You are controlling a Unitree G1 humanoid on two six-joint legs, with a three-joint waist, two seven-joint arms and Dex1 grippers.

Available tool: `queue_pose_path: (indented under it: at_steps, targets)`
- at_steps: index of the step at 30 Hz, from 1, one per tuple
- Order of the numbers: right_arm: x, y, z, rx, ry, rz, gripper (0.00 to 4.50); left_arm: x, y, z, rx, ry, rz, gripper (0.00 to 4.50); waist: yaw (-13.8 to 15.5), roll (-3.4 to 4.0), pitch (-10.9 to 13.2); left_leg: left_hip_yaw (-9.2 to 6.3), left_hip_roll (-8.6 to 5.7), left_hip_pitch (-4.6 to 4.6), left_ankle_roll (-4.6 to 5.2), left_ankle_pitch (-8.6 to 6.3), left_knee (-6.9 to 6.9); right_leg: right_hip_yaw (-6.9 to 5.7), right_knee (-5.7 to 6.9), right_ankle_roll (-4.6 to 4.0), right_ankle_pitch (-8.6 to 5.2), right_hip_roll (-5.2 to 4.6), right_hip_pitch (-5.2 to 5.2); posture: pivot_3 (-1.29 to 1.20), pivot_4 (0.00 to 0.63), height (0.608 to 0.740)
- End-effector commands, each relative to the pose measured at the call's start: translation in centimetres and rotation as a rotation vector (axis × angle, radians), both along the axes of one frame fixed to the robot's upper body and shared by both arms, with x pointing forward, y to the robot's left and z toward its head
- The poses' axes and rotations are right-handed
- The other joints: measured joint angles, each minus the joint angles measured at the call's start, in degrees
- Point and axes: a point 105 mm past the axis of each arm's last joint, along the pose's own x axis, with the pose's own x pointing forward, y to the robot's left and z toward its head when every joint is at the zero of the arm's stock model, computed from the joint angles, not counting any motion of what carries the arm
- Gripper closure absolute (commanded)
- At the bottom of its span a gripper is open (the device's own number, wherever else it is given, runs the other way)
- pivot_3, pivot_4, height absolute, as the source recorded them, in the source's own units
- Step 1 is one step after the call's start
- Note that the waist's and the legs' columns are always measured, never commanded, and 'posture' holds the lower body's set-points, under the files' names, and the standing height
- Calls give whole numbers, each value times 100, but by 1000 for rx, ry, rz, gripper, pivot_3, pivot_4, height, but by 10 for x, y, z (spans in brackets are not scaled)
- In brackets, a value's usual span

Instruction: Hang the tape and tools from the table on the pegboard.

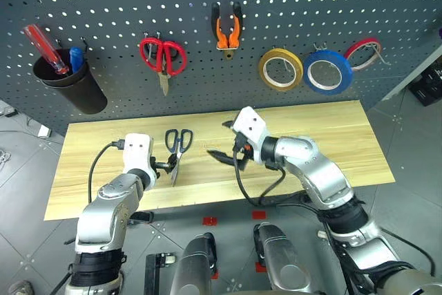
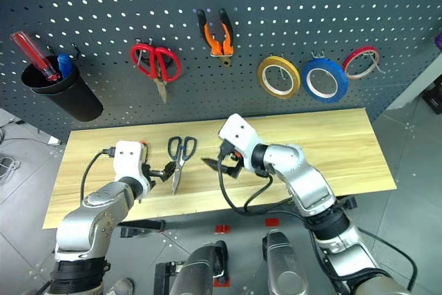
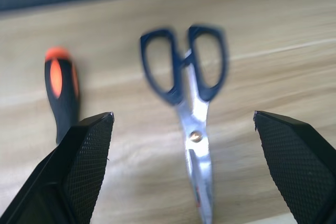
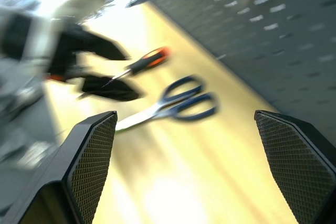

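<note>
Dark-handled scissors (image 1: 178, 144) lie on the wood table (image 1: 331, 136), blades toward the front edge. My left gripper (image 1: 170, 165) hovers open just beside their blades, low over the table. In the left wrist view the orange-and-black screwdriver (image 3: 62, 90) lies beside the scissors (image 3: 191, 93). My right gripper (image 1: 222, 141) is open and holds nothing, above the table a little to the right of the scissors. On the pegboard (image 1: 311, 5) the orange-handled pliers (image 1: 226, 27) hang at the top centre and the blue tape (image 1: 328, 72) hangs at the right.
Red-handled scissors (image 1: 163, 55), a yellow tape roll (image 1: 280, 68) and a thin red roll (image 1: 363, 53) hang on the board. A black cup (image 1: 69, 77) with red and blue screwdrivers hangs at the left. The table's right half is bare wood.
</note>
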Motion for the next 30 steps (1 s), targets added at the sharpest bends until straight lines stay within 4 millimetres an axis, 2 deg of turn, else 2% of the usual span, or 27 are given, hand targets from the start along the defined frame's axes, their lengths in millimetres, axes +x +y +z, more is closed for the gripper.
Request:
queue_pose_path:
  at_steps: [1, 8, 11, 15, 20, 22, 27, 30]
  targets:
    - [-15, 7, 10, 17, -9, 52, 33, 11, 1, -12, -4, 38, 38, 0, -1, -2, 1, -2, 0, 0, 0, 0, 0, -2, 0, 0, 0, 0, 0, -246, 346, 740]
    - [-16, 8, 14, 21, 4, 54, 33, 39, -16, -33, -35, 123, 25, 0, -5, -16, 6, -6, -2, -5, 0, 0, 5, -9, -1, 0, 0, -1, 1, -267, 347, 740]
    - [-11, 3, 16, 16, 5, 36, 0, 43, -15, -40, -45, 150, 29, 627, -10, -16, 6, -6, -2, -3, -1, 0, 4, -9, -1, 0, 0, -2, 1, -273, 342, 740]
    - [-4, -2, 21, 12, -1, 10, 0, 43, -15, -46, -24, 165, 8, 1859, -10, -16, 6, -6, -2, -1, -1, 0, 4, -9, 0, 0, 0, -2, 2, -289, 335, 740]
    - [2, -7, 27, 14, -15, -12, 0, 33, -8, -54, -24, 177, 6, 3421, -16, -15, 4, -6, -2, 0, -2, 1, 5, -10, 0, 0, 0, -4, 4, -294, 332, 740]
    - [3, -9, 28, 11, -20, -19, 0, 26, -7, -56, -31, 180, -5, 3884, -23, -15, 2, -6, -2, -1, -2, 0, 5, -9, -2, 0, 0, -6, 5, -300, 326, 740]
    - [2, -13, 28, 2, -35, -25, 0, 14, -7, -52, -63, 158, -46, 3916, -26, -15, 1, -6, -2, 1, -2, 0, 4, -9, -1, 0, 0, -7, 6, -299, 320, 740]
    - [2, -19, 30, -2, -74, -32, 0, 7, -6, -40, -84, 99, -75, 3916, -28, -16, 1, -6, -2, 0, -2, 0, 3, -9, -3, 0, 0, -7, 5, -303, 316, 740]
